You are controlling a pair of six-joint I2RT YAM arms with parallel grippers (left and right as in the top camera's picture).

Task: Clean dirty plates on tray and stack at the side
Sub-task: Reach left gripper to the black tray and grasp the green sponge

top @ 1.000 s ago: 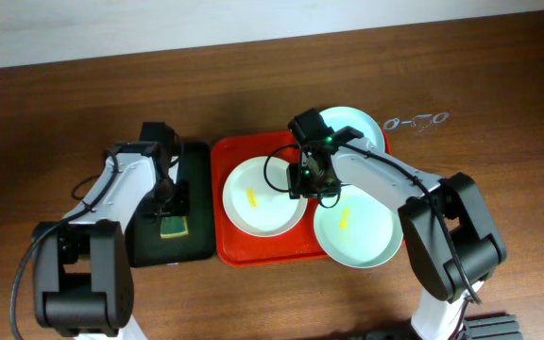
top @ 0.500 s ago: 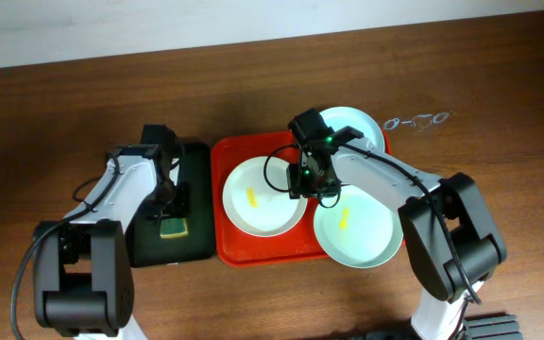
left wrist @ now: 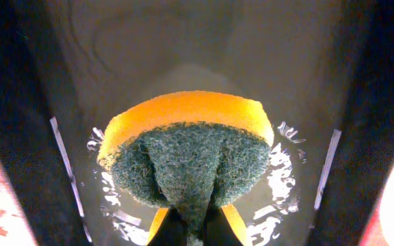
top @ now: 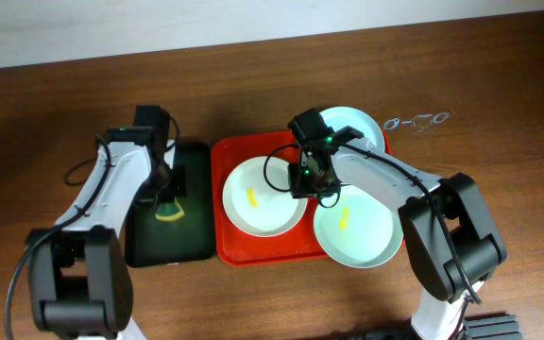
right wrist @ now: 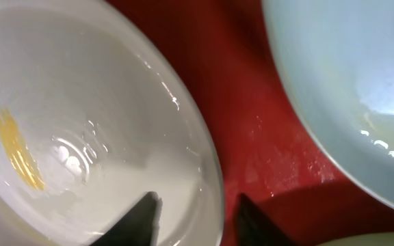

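The red-orange tray [top: 217,203] holds three plates. A white plate [top: 270,210] with a yellow smear lies at its left. One mint plate [top: 359,126] lies at the back and one [top: 362,236] with a yellow smear at the front right. My right gripper [top: 312,186] is open, its fingers [right wrist: 197,219] straddling the white plate's [right wrist: 81,89] right rim, one inside and one over the tray [right wrist: 252,137]. My left gripper [top: 166,194] is shut on a yellow-and-green sponge [top: 169,212], held above the dark green tray [top: 193,161]. In the left wrist view the sponge [left wrist: 190,150] is pinched between the fingers [left wrist: 195,229].
A small clear wire-like object [top: 416,121] lies on the wooden table right of the back plate. The pale wall runs along the table's far edge. The back mint plate [right wrist: 347,68] lies close to the right gripper.
My left gripper has lifted the sponge off the green tray and drawn it toward the back. The right arm and the plates have not moved.
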